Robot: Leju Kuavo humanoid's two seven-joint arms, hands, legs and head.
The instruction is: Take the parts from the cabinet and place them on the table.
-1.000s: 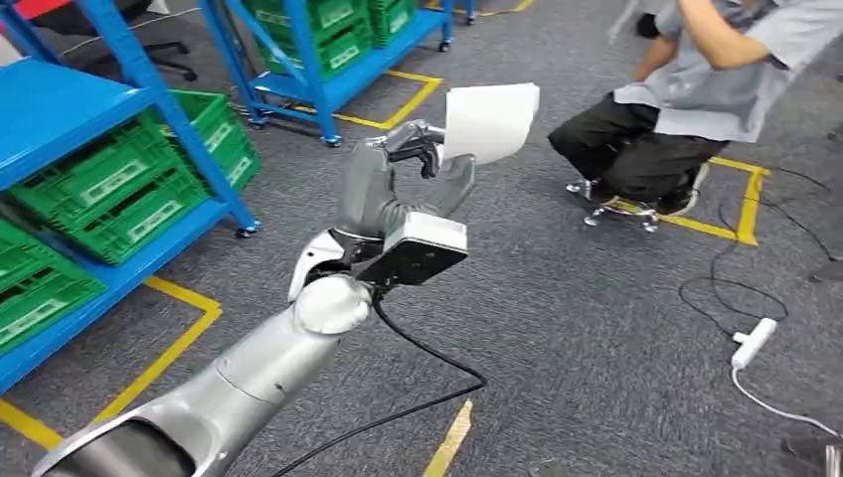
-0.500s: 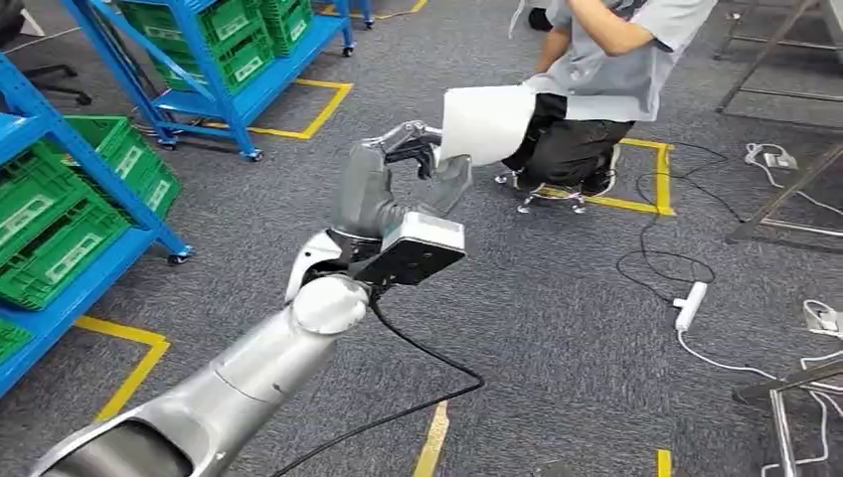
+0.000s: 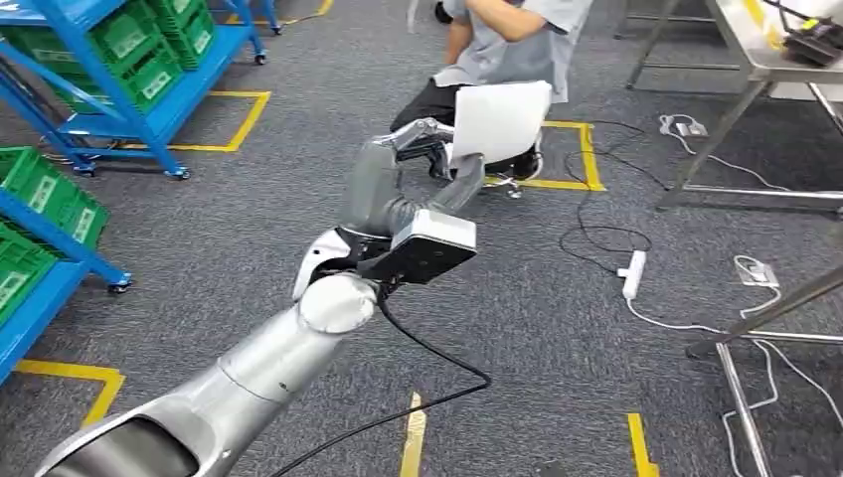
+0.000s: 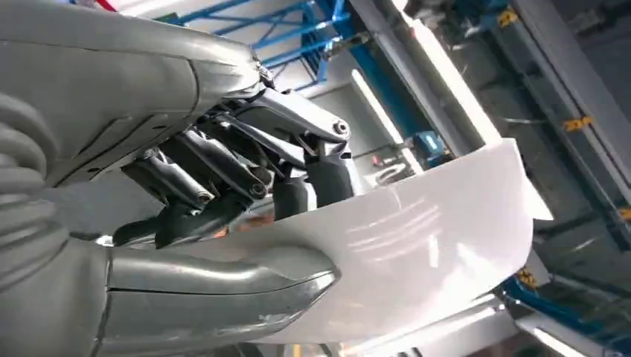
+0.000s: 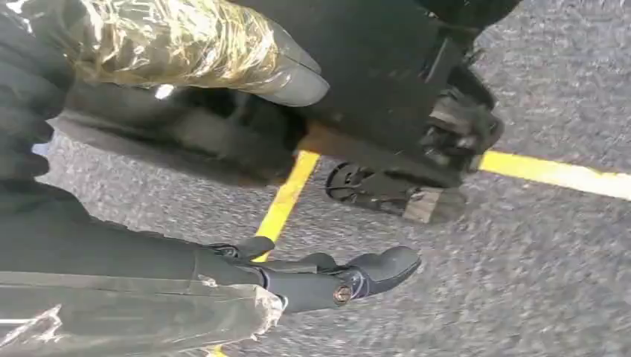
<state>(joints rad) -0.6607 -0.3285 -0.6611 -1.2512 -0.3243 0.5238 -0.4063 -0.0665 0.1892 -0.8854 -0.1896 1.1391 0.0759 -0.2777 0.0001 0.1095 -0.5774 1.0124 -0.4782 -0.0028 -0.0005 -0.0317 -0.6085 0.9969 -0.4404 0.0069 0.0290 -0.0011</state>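
Observation:
My left hand (image 3: 418, 164) is raised in front of me and grips a white curved sheet part (image 3: 500, 119) by its lower edge. In the left wrist view the thumb and the dark fingers (image 4: 298, 190) clamp the glossy white part (image 4: 424, 238) between them. A metal table (image 3: 760, 62) stands at the far right. My right hand (image 5: 245, 279) hangs over grey carpet with its fingers spread and nothing in them.
A person (image 3: 512, 40) crouches on the floor just beyond the held part. Blue racks with green crates (image 3: 129, 50) stand at the far left, and another rack (image 3: 30, 238) is at the near left. A power strip (image 3: 632, 275) and cables lie by the table legs.
The whole picture has shifted left, so the camera has turned right; the racks slid away and the table came into view. My left hand keeps the white part in the same hold.

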